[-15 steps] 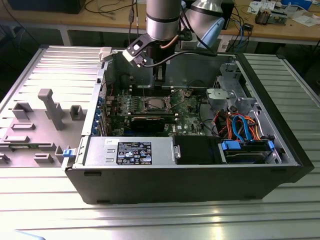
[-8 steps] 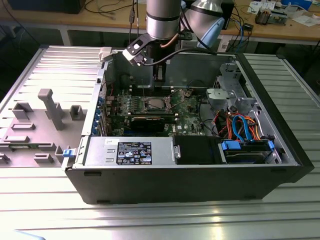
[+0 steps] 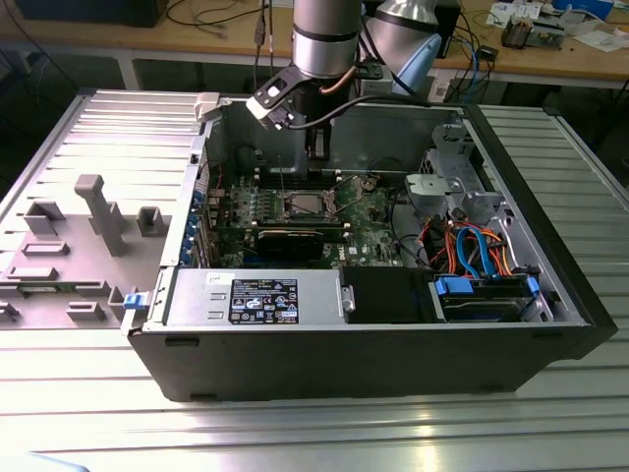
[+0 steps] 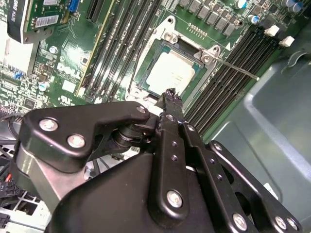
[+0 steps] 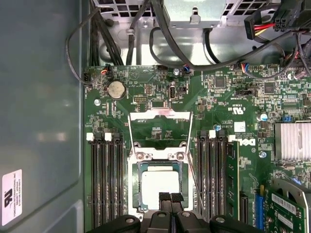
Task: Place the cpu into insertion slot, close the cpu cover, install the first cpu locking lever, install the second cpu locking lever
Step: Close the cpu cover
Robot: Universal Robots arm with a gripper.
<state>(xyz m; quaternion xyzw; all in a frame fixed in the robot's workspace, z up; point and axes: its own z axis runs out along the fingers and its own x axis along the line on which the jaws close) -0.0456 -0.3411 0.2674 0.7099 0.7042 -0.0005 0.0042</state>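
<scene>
Nearest in the exterior view, a ribbed metal table (image 3: 295, 438) carries an open computer case (image 3: 344, 364) lying on its side. Just inside the near wall of the case lie a labelled power supply (image 3: 256, 295) and, toward the exterior view's right, a bundle of blue and orange cables (image 3: 472, 246). On the table beside the case, toward the exterior view's left, stands a grey plastic fixture (image 3: 98, 211). Deeper in, the green motherboard (image 3: 378, 211) lies on the floor of the case, and the robot arm (image 3: 324, 39) reaches down over it from above.

In the first wrist view the claw (image 5: 170, 197) hangs close over the edge of the socket (image 5: 137, 187). Its two black fingertips are pressed together with nothing between them. The chip (image 5: 158, 180) sits flat in the socket, silvery top up, just beyond the fingertips. Past the chip, the cover (image 5: 158, 114) is swung open on its hinge, away from the socket, with green board showing through its cut-out. In the second wrist view a thin metal lever (image 4: 238, 68) juts out free beside the socket. Rows of black memory slots (image 5: 109, 179) flank the socket on both sides.
</scene>
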